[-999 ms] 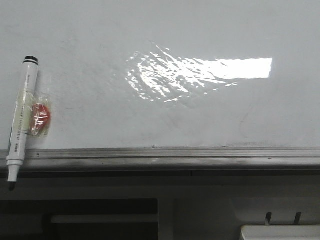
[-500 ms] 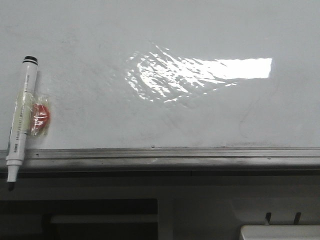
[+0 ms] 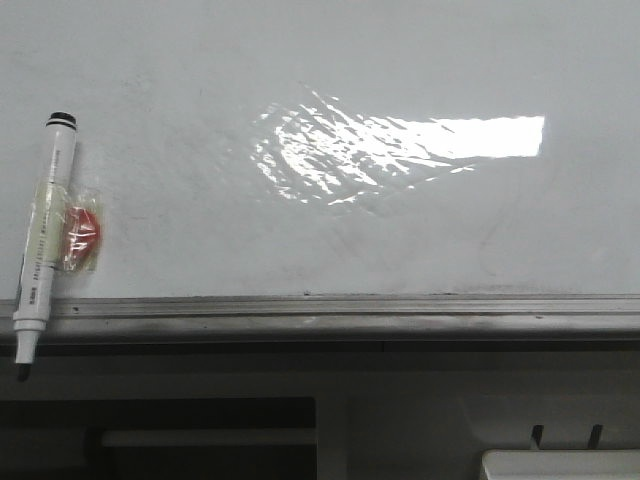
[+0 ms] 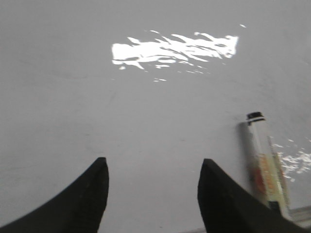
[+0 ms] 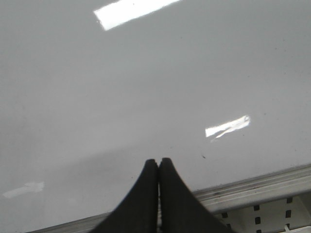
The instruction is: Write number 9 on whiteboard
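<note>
The glossy whiteboard (image 3: 320, 200) fills the front view, with a bright glare patch and a grey metal ledge (image 3: 330, 312) along its near edge. No number 9 shows on it; only faint smudges. A white marker (image 3: 45, 240) with a black cap lies at the board's left, its tip over the ledge, a red thing in clear wrap (image 3: 80, 235) beside it. The marker also shows in the left wrist view (image 4: 265, 167). My left gripper (image 4: 153, 167) is open and empty above the board, apart from the marker. My right gripper (image 5: 159, 162) is shut on nothing, near the ledge (image 5: 252, 187).
Below the ledge is a dark shelf space and a white box corner (image 3: 560, 465) at the lower right. A perforated white panel (image 5: 272, 213) shows under the ledge in the right wrist view.
The marker and board have not moved.
</note>
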Motion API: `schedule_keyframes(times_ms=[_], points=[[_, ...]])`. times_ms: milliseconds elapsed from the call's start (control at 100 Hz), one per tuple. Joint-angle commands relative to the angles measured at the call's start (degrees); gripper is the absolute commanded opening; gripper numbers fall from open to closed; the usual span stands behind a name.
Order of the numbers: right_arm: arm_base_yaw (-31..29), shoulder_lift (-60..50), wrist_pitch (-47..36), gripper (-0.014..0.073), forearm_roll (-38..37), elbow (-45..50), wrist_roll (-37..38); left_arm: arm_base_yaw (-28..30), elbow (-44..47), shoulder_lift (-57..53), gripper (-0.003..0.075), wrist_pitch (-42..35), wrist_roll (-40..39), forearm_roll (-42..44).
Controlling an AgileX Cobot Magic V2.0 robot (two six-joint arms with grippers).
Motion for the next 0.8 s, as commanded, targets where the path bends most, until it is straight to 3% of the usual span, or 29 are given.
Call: schedule_keyframes(times_ms=[0, 340, 520, 790], points=[[-0.31, 1.03, -3.63, -0.0069, -0.07, -2.15, -0.36, -4.72, -1.65, 1.97, 0.0375, -4.12, 0.58, -0.98], [-0.31, 1.03, -3.55, -0.0069, -0.07, -2.15, -0.36, -20.59, -1.65, 12.72, 0.0367, -7.44, 0.47, -6.86], [-0.31, 1.03, -3.55, -0.0069, -0.07, -2.15, -0.36, -23.75, -1.65, 20.27, 0.0367, -13.77, 0.47, -8.90], [-0.31, 1.03, -3.55, -0.0069, -0.07, -2.15, -0.36, -24.59, -2.34, 28.80, 0.0367, -14.48, 0.47, -11.58]])
